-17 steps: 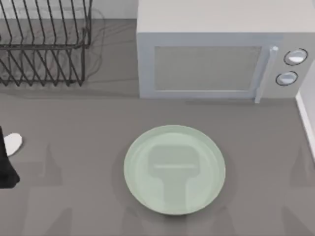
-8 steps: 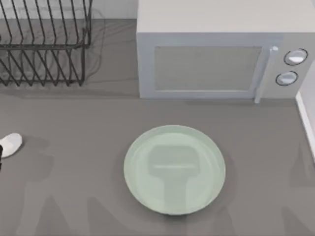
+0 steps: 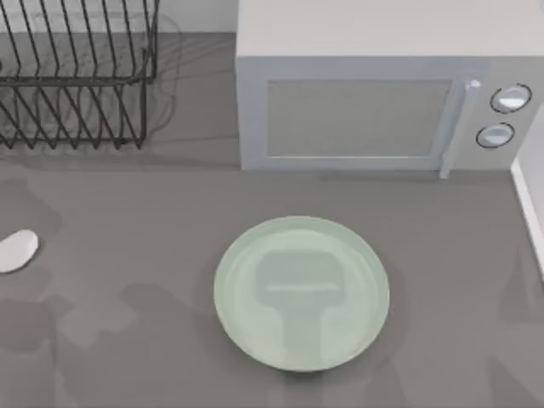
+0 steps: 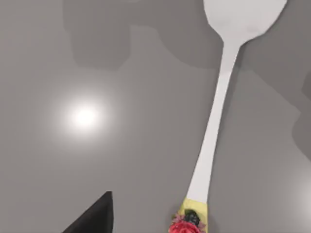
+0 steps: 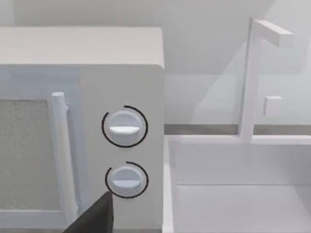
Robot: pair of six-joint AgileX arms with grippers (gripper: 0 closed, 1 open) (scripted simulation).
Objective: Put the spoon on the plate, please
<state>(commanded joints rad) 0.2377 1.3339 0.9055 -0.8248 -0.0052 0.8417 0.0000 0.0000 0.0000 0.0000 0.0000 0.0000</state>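
Observation:
The white spoon lies flat on the grey table at the far left edge of the top view, where only its oval bowl is inside the picture. In the left wrist view most of the spoon shows from above, its slim handle ending in a red-and-yellow knob. A dark part of my left gripper sits beside that knob without touching the spoon. The pale mint-green plate rests in the middle of the table with nothing on it. A dark part of my right gripper faces the microwave's knobs.
A white microwave stands at the back, behind the plate. A black wire dish rack occupies the back left corner. A white sink with a tap adjoins the microwave at the table's right edge.
The dark shape of my left arm at the top view's left edge has gone out of that view. Shadows on the table have shifted. Spoon and plate have stayed put.

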